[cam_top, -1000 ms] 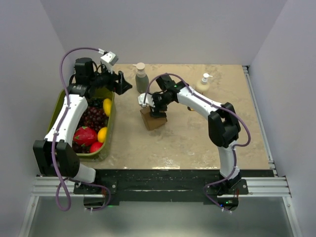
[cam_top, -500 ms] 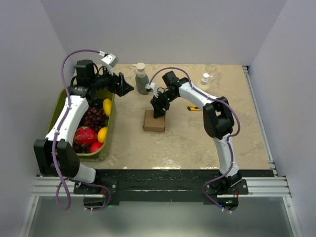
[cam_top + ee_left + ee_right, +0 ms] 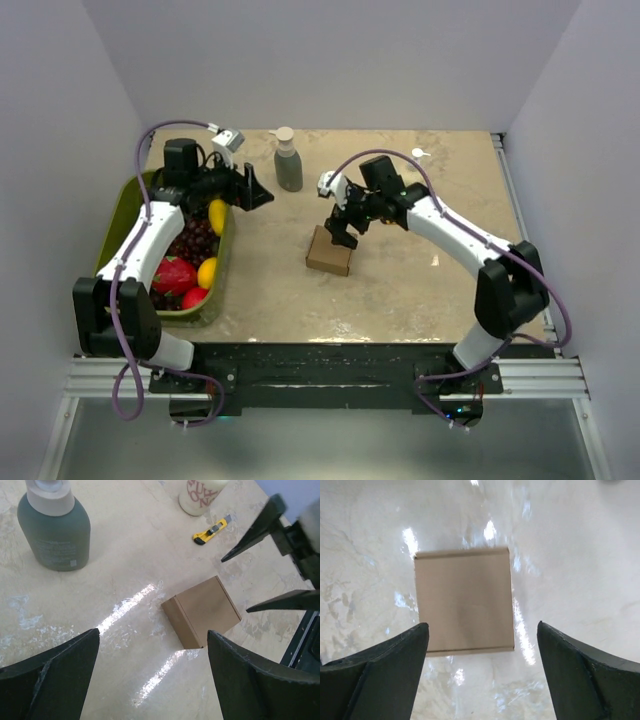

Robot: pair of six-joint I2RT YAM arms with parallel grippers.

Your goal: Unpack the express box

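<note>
One small brown cardboard express box (image 3: 330, 251) sits near the middle of the beige marbled desk (image 3: 400, 290), its top closed. Also on the desk are one grey-green pump bottle (image 3: 288, 163), one cream bottle (image 3: 200, 495), one yellow utility knife (image 3: 212, 529) and one green plastic bin (image 3: 120, 215) of fruit at the left edge. The right arm reaches in from the right, its right gripper (image 3: 345, 232) pointing down just above the box, jaws spread but narrower than the box and clear of it. The left arm stretches over the bin, its left gripper (image 3: 255, 190) aimed towards the box from well apart, jaws wide and empty.
</note>
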